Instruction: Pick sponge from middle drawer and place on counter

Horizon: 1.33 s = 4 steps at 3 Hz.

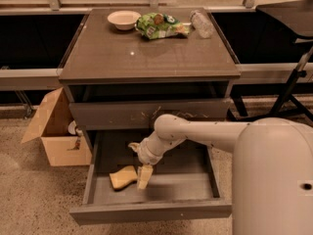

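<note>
The yellow sponge (pixel 122 177) lies flat on the grey floor of the open middle drawer (pixel 151 212), toward its left front. My gripper (pixel 138 161) reaches down into the drawer from the right and is open. One pale padded finger (pixel 145 176) hangs right beside the sponge's right edge. The other finger (pixel 132 146) points up and to the left, behind the sponge. The gripper holds nothing. The counter (pixel 146 58) is the cabinet's glossy dark top above.
On the counter's far edge stand a white bowl (pixel 123 19), a green snack bag (pixel 159 26) and a plastic bottle (pixel 201 23). The scratched drawer front (pixel 146 114) above is closed. A cardboard box (pixel 51 126) stands left of the cabinet, a black stand (pixel 293 82) to the right.
</note>
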Each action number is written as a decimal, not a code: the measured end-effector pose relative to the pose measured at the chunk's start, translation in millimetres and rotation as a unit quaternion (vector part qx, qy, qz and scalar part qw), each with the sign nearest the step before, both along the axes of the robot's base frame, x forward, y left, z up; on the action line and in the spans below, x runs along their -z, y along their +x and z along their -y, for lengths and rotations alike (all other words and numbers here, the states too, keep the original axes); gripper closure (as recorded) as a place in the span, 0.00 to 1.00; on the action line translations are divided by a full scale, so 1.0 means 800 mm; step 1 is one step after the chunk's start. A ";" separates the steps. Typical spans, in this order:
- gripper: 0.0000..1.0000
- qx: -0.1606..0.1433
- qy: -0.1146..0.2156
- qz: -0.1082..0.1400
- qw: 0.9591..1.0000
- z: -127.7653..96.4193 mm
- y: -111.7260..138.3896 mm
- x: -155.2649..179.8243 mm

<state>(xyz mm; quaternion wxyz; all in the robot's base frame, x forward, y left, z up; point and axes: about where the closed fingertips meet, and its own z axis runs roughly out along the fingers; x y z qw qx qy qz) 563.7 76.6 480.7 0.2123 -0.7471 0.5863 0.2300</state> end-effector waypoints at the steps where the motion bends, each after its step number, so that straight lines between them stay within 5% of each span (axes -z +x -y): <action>1: 0.00 0.012 0.000 0.009 1.000 -0.019 0.018 0.038; 4: 0.04 0.024 0.008 -0.017 1.000 -0.061 0.041 0.136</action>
